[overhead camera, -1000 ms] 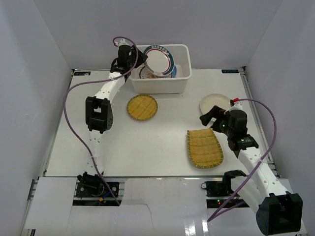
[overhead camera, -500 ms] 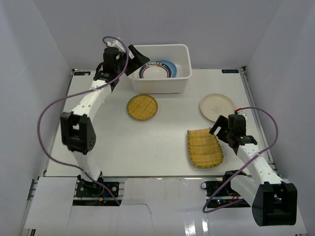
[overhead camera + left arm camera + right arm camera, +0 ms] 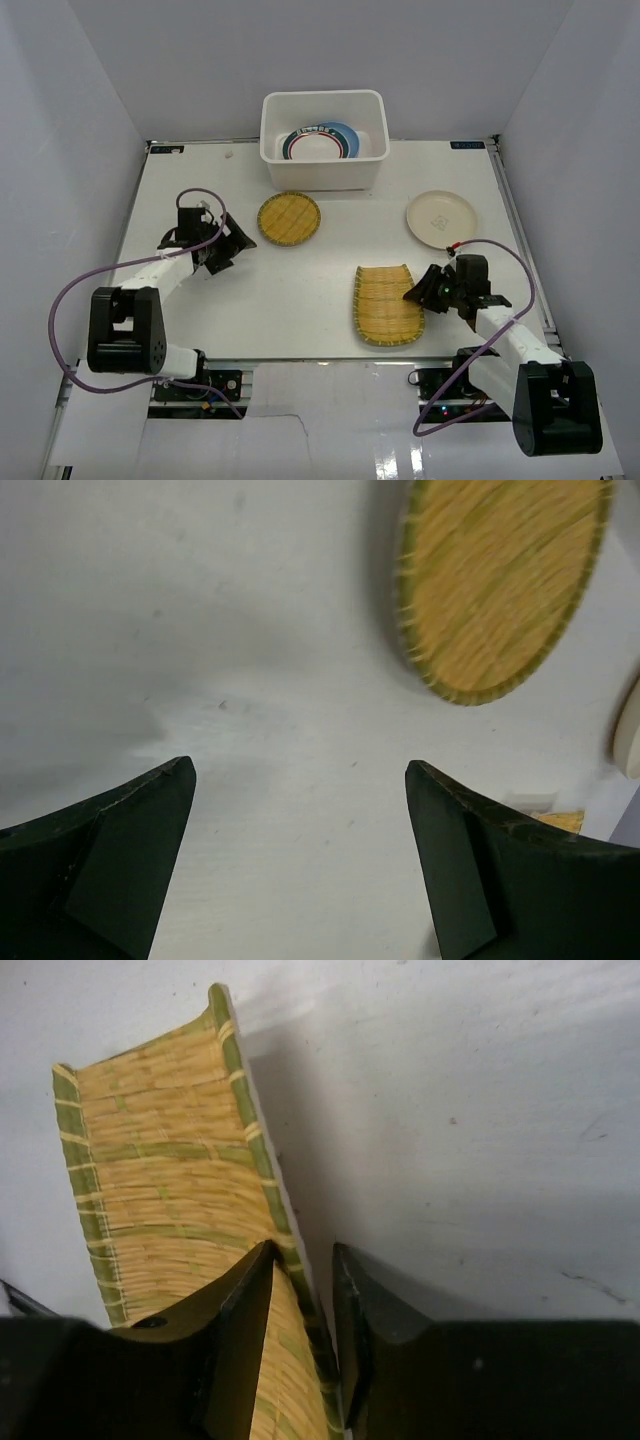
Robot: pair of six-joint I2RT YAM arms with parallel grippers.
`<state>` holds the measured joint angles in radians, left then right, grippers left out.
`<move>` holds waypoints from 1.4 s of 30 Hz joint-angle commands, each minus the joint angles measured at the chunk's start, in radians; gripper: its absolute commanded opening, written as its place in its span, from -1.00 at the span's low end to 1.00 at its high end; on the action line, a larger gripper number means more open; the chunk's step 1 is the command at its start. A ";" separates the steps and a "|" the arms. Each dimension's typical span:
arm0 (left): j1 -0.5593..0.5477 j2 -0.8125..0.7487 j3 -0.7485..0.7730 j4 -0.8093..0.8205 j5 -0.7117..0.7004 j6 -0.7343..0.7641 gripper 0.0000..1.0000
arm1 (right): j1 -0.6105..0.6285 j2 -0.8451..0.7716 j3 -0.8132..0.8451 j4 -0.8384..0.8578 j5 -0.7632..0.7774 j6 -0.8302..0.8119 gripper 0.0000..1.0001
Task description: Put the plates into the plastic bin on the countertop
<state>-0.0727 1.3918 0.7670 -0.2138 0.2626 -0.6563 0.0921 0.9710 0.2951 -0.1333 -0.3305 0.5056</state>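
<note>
The white plastic bin [image 3: 322, 172] stands at the back of the countertop [image 3: 300, 300]. Inside lie a white plate with a green-red rim [image 3: 312, 145] and, partly under it, a light blue plate [image 3: 347, 133]. A round bamboo plate [image 3: 289, 217] [image 3: 505, 580] lies in front of the bin, and a cream plate [image 3: 441, 218] lies at the right. My left gripper [image 3: 236, 250] [image 3: 298, 770] is open over bare countertop, just left of the round plate. My right gripper [image 3: 412, 293] [image 3: 303, 1260] is shut on the right rim of the rectangular bamboo plate [image 3: 388, 304] [image 3: 165, 1170], one finger inside it and one outside.
Pale walls [image 3: 70, 180] close in the countertop on three sides. Purple cables [image 3: 70, 300] loop beside both arms. The left arm lies low along the near left of the countertop, the right arm low at the near right.
My left gripper opened, left the green-red rimmed plate in the bin and swung down beside the round bamboo plate. My right gripper closed on the rectangular plate's rim, and that plate shifted left.
</note>
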 commanded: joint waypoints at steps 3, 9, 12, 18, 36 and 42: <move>0.030 0.009 -0.034 0.069 0.125 -0.040 0.95 | 0.021 0.021 -0.071 0.092 -0.139 0.039 -0.78; 0.030 0.173 -0.006 0.204 0.148 -0.137 0.96 | 0.027 -0.112 -0.036 0.240 -0.208 0.181 -0.84; 0.028 0.249 0.028 0.240 0.149 -0.146 0.96 | 0.046 -0.115 0.069 0.401 -0.220 0.327 -0.85; 0.013 0.357 0.127 0.241 0.113 -0.132 0.93 | 0.113 0.099 0.416 0.572 -0.151 0.404 -0.84; -0.065 0.512 0.239 0.145 -0.149 -0.132 -0.77 | 0.278 1.334 2.028 0.187 0.315 0.143 -0.84; -0.076 0.365 0.158 0.105 -0.067 -0.121 -1.00 | 0.301 1.333 1.931 0.253 0.315 0.116 -0.85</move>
<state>-0.1383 1.8130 0.9966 0.0525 0.2382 -0.8394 0.3763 2.3913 2.2024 0.0040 -0.0383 0.6491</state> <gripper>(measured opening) 0.044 0.135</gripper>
